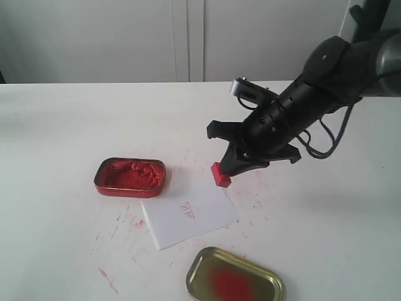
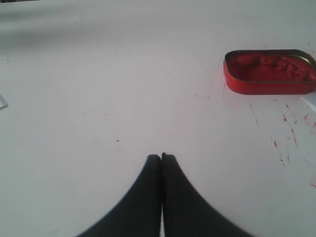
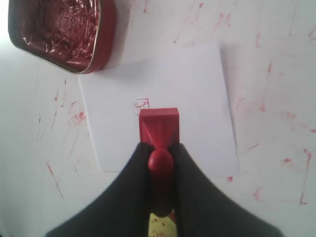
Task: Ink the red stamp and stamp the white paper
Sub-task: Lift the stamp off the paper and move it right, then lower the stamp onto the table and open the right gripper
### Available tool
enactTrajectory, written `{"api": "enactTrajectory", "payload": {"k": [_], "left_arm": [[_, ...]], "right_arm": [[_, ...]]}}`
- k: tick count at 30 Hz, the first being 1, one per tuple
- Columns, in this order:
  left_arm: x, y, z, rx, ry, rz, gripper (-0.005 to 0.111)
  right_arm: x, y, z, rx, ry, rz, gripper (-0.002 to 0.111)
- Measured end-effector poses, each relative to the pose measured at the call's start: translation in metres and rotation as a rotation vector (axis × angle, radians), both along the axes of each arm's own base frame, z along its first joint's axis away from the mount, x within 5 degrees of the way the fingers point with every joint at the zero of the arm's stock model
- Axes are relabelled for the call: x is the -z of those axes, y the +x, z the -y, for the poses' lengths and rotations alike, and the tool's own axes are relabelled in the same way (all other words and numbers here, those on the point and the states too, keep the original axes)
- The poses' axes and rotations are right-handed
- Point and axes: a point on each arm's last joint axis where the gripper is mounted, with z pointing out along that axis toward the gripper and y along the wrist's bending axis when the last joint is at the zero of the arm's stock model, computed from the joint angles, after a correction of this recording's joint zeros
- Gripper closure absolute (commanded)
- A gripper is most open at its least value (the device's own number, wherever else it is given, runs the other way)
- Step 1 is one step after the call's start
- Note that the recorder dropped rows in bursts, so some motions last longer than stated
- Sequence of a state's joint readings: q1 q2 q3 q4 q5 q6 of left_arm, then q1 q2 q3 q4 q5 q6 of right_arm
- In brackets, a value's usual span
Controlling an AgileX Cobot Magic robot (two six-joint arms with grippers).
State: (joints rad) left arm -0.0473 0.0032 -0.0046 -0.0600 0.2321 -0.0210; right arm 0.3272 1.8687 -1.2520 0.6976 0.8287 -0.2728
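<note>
My right gripper point(image 1: 233, 164) point(image 3: 160, 148) is shut on the knob of the red stamp point(image 1: 220, 175) point(image 3: 159, 126). The stamp hangs above the far edge of the white paper point(image 1: 188, 216) point(image 3: 163, 89), apart from it. A small red square imprint point(image 1: 187, 211) point(image 3: 141, 104) shows on the sheet, just beyond the stamp's base in the right wrist view. My left gripper point(image 2: 161, 156) is shut with nothing in it, over bare table, and does not show in the exterior view.
The red tin of ink paste point(image 1: 130, 177) point(image 2: 269, 71) point(image 3: 61, 32) lies left of the paper. The gold tin lid point(image 1: 234, 278) with a red smear lies at the front edge. Red ink streaks point(image 1: 108, 279) mark the white table point(image 1: 62, 125).
</note>
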Motion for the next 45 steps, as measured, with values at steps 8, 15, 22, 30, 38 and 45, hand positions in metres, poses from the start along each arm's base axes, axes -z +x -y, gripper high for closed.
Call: {"api": "enactTrajectory", "payload": {"k": [8,15,22,30,38,45], "left_arm": [[0.0,0.0,0.0,0.0,0.0,0.0,0.107],[0.0,0.0,0.0,0.0,0.0,0.0,0.107],[0.0,0.0,0.0,0.0,0.0,0.0,0.107],[0.0,0.0,0.0,0.0,0.0,0.0,0.107],[0.0,0.0,0.0,0.0,0.0,0.0,0.107],[0.0,0.0,0.0,0.0,0.0,0.0,0.107]], "right_arm": [[0.0,0.001,0.033,0.06,0.052,0.011,0.108],[-0.007,0.001,0.053,0.084,0.115,0.012,0.108],[-0.004,-0.001,0.084,0.147,0.293,0.0,0.108],[0.004,-0.008,0.121,0.225,0.432,0.019,0.108],[0.006,-0.01,0.126,0.24,0.451,0.032,0.108],[0.011,-0.004,0.122,0.282,0.464,0.037,0.108]]}}
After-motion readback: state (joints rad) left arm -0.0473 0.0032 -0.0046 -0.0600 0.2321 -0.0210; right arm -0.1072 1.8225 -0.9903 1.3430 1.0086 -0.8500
